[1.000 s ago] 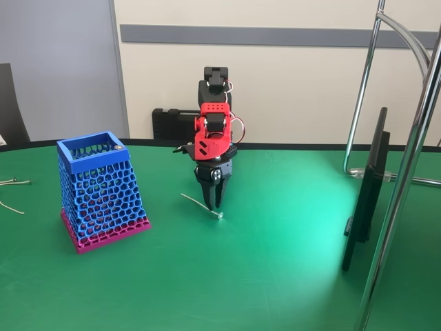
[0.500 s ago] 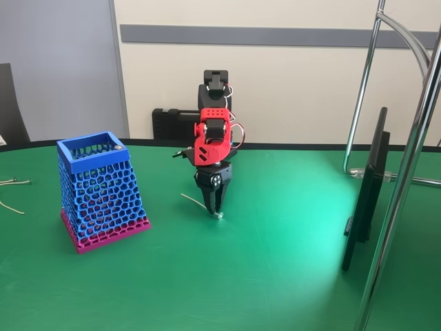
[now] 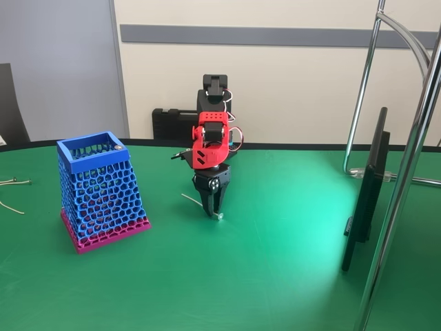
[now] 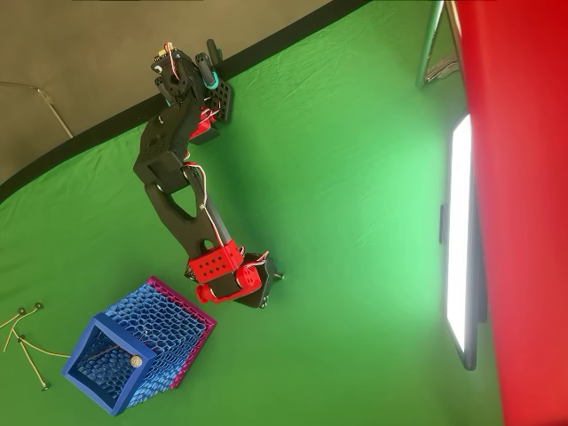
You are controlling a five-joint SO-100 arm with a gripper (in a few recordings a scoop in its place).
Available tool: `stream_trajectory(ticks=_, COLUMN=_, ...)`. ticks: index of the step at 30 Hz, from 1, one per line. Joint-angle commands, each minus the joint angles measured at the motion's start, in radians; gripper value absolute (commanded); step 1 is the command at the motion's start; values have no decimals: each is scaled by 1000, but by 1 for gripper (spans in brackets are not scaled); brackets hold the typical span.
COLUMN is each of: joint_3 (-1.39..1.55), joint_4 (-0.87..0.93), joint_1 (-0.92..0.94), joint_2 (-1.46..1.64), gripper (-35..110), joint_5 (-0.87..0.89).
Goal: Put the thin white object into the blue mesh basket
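While the green table spreads wide and bare to the right and near side of the fixed view, the blue mesh basket stands on its left part, upright, with its square rim open to above. Between the basket and the arm the cloth is free, so the path leftward has room; the monitor and chrome stand are well apart on the right. The gripper points straight down at the table, its fingers drawn close around the thin white object, which lies on the cloth with its knob end just right of the fingertips. I cannot tell whether the fingers truly pinch it.

I judge the risk is a weak hold: the stick is thin and flat on the table, so it may slip or swing out when lifted. The basket mouth is small, and a tilted stick could catch the rim. Some pale wiry strands lie at the far left edge.
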Motion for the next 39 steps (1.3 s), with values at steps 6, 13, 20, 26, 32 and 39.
stream_trajectory(ticks=6, joint_3=-97, joint_4=46, joint_1=-3, joint_2=-28, gripper=13, joint_5=-9)
stream_trajectory(ticks=13, joint_3=-147, joint_4=78, joint_1=-6, joint_2=-58, gripper=12, joint_5=-14)
stream_trajectory(ticks=20, joint_3=-170, joint_4=94, joint_1=-5, joint_2=-72, gripper=6, joint_5=-21)
stream_trajectory(ticks=26, joint_3=-178, joint_4=103, joint_1=-5, joint_2=-78, gripper=1, joint_5=-32)
stream_trajectory(ticks=32, joint_3=-173, joint_4=103, joint_1=-28, joint_2=-25, gripper=1, joint_5=-44)
stream_trajectory(ticks=39, joint_3=-184, joint_4=41, joint_1=-37, joint_2=221, gripper=1, joint_5=-127)
